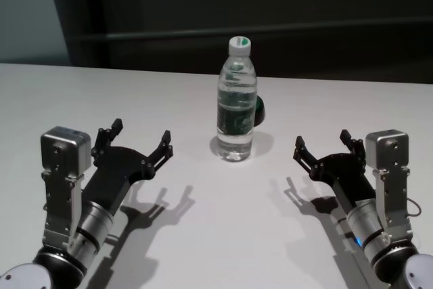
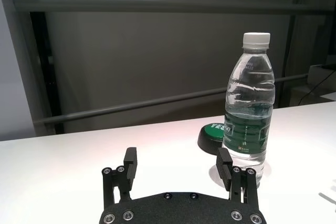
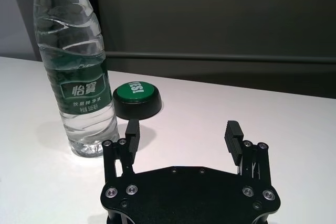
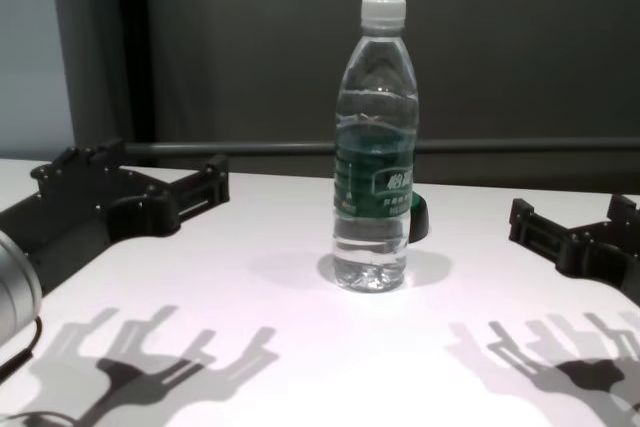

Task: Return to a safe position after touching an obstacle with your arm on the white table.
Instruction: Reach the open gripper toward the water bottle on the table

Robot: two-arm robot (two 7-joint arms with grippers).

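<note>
The white desk [image 1: 135,93] spreads wide and plain across the whole scene, smooth and bare-surfaced, with a dark wall and a grey rail behind its far edge. On it, near the middle and a little toward the far side, stands the bottle [image 1: 236,103]: tall, clear plastic, ribbed toward the shoulder, with a white screw cap and a dark green label with white lettering round its lower half. It stands upright on its base, long axis vertical, cap pointing straight up, and water fills it to near the neck. Both arms reach in from the near edge, one on each side of the bottle, and neither touches it. The left hand [image 1: 140,138] hovers over the desk well to the left of the bottle, its two black fingers spread wide with nothing between them. The right hand [image 1: 324,143] hovers on the opposite side, likewise well apart from the bottle, fingers wide and empty. Both throw forked shadows onto the desk beneath them. Just behind the bottle, on its right side and partly hidden by it, sits a small button [image 3: 137,99], a low round thing with a black body and a green top bearing white letters.
</note>
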